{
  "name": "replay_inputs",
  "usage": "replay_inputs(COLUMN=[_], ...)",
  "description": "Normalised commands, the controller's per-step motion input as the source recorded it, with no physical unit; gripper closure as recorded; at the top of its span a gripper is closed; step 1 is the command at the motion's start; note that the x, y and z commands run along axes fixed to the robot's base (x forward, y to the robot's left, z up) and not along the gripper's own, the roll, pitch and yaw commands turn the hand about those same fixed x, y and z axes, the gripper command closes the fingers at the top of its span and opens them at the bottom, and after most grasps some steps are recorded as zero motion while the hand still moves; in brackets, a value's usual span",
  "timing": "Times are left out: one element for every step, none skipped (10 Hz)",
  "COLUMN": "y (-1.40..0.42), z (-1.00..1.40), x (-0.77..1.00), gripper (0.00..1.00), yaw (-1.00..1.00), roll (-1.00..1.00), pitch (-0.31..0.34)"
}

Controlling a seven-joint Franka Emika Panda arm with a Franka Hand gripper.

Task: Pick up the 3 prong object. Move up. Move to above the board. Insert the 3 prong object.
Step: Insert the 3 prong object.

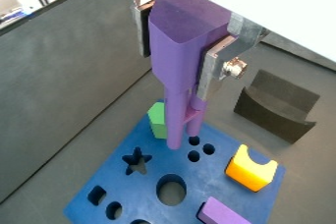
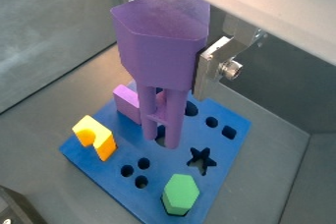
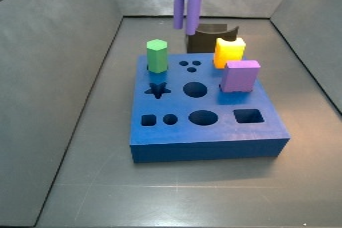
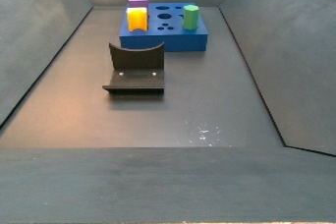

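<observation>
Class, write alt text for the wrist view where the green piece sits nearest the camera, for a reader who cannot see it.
A claw holds a purple 3 prong object prongs-down above a blue board with cut-out holes. A green piece, a yellow piece and a lilac block stand in the board on a grey floor.

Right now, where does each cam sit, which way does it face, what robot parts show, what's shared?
Wrist view: beside the gripper, looking down the 3 prong object onto the board; one silver finger shows.
Wrist view: opposite side, same downward look; finger shows.
Side view: raised, near the board; no robot parts visible.
Side view: far end, fixture before the board; no robot parts visible.
All four show board and purple piece.
</observation>
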Motion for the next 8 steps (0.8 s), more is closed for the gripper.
replay_inputs(y=[0.05,0.11,0.14,0.17,0.13,0.11,0.17,0.18], z=[-0.17,-0.11,-0.16,-0.15,-0.23,-0.20,-0.25,-0.24], x=[-0.03,0.04,0.13,0.15,0.12,0.07,0.06,0.08], gripper=[1.00,1.00,1.00,1.00,1.00,1.00,1.00,1.00], yaw=[-0.32,-0.25,-0.25,-0.24,-0.27,-0.32,-0.26,-0.26], roll=[-0.02,-0.06,-0.04,-0.05,-0.03,-0.04,-0.01,-0.03], pitch=[-0.013,0.000,0.000,0.000,0.000,0.000,0.000,0.000])
